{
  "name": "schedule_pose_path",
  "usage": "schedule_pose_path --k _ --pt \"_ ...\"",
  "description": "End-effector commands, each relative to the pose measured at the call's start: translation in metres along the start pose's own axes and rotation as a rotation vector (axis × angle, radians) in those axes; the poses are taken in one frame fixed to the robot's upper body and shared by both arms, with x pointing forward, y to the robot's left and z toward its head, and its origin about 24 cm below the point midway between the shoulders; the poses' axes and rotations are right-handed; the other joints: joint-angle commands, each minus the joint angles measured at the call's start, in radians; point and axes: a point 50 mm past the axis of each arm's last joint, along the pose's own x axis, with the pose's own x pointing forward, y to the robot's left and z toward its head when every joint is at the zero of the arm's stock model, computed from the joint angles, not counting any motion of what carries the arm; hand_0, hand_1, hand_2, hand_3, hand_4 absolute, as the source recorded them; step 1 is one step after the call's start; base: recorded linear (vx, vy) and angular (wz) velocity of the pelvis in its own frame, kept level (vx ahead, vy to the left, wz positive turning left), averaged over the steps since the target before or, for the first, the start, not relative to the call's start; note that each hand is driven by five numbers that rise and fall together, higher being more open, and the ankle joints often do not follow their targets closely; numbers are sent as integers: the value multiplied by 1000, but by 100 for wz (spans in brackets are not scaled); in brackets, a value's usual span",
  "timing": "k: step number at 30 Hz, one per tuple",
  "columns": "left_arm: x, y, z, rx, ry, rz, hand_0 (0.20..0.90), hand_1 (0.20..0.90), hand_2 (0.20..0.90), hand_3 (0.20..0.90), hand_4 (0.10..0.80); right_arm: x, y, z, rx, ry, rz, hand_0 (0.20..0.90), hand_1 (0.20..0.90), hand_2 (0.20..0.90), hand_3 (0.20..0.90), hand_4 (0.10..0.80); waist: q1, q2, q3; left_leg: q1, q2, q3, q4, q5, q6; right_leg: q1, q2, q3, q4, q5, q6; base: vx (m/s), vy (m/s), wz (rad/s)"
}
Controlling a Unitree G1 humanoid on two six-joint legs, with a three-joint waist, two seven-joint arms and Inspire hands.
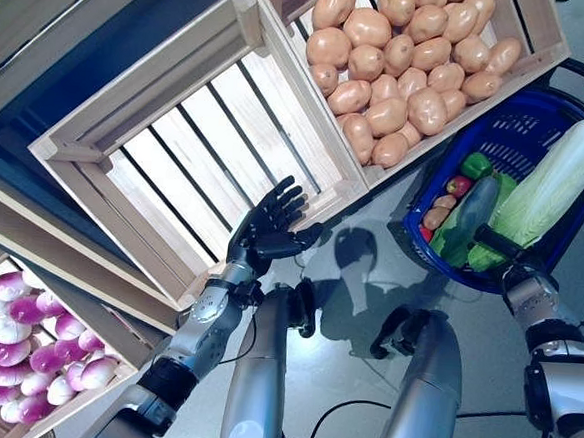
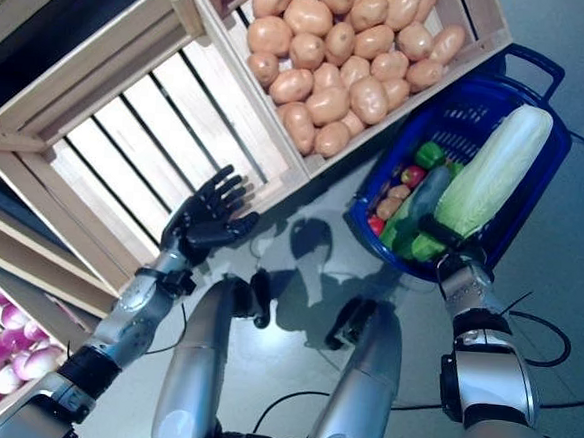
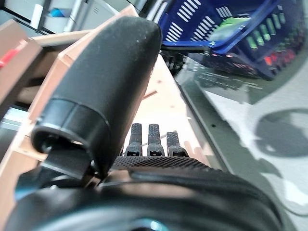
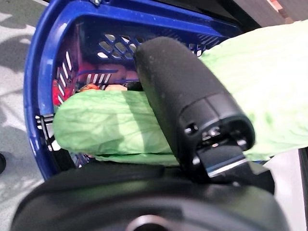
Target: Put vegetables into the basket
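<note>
A blue basket (image 1: pixel 524 120) stands on the floor to my right. A long napa cabbage (image 1: pixel 558 177) lies slanted in it, its white end poking over the far rim. Beside the cabbage lie a dark cucumber (image 1: pixel 470 209), a green pepper (image 1: pixel 476 165) and a small red tomato (image 1: pixel 459 186). My right hand (image 1: pixel 498 241) is at the basket's near rim, thumb (image 4: pixel 187 96) laid across the cabbage's leafy end (image 4: pixel 115 127), fingers hidden beneath. My left hand (image 1: pixel 268 227) hovers open over the front edge of an empty wooden crate (image 1: pixel 206 153), holding nothing.
A crate of potatoes (image 1: pixel 404 56) sits beside the empty crate, right against the basket. A lower crate at the near left holds several purple-and-white turnips (image 1: pixel 22 346). Grey floor lies between the crates and the basket.
</note>
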Motion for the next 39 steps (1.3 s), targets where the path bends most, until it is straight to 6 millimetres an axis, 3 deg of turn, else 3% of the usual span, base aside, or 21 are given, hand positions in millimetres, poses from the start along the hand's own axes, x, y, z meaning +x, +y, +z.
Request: schedule_pose_path --k 1,14,20,24,29,35,37,39 --pt "6 -21 41 2 -241 -127 900 900 900 900 800 -3 9 50 80 -165 101 900 900 900 900 800 17 3 -7 109 -13 18 59 -184 -9 81 42 -40 -10 -3 -28 0 0 0" --pt "2 -11 41 11 -225 -125 900 900 900 900 800 -4 -10 35 91 -128 69 900 900 900 900 800 31 -32 -13 333 4 19 -123 -128 -17 307 86 -63 -174 51 -17 19 6 -1" --pt "-2 -2 36 26 -178 -117 900 900 900 900 800 -5 -22 12 102 -76 59 900 900 900 900 800 40 -52 -70 472 11 32 -291 -75 -25 446 123 -84 -333 100 -9 72 6 -2" --pt "-8 4 25 37 -121 -104 900 900 900 900 800 -7 -28 -21 80 -8 40 900 900 900 900 800 43 -71 -129 595 8 62 -473 0 -47 571 171 -99 -523 157 3 97 10 -7" --pt "-16 12 -1 51 -12 -26 900 900 900 900 800 -14 -25 -71 102 66 61 900 900 900 900 800 43 -93 -226 761 -24 71 -729 103 -67 747 260 -78 -831 249 20 152 21 -14" --pt "-44 26 -65 1 246 154 900 900 900 900 800 -39 -15 -140 77 128 138 900 900 900 900 800 23 -103 -339 923 -59 71 -1003 198 -73 894 326 -45 -1082 332 36 110 39 -7" --pt "-69 37 -97 17 365 253 900 900 900 900 800 -57 -19 -173 90 161 168 900 900 900 900 800 10 -101 -375 984 -67 75 -1108 231 -74 941 344 -33 -1168 363 42 86 35 -4" --pt "-88 44 -113 31 436 313 900 900 900 900 800 -75 -12 -198 153 194 245 900 900 900 900 800 -2 -99 -392 1014 -71 85 -1150 243 -77 970 353 -27 -1222 385 45 65 23 -7"
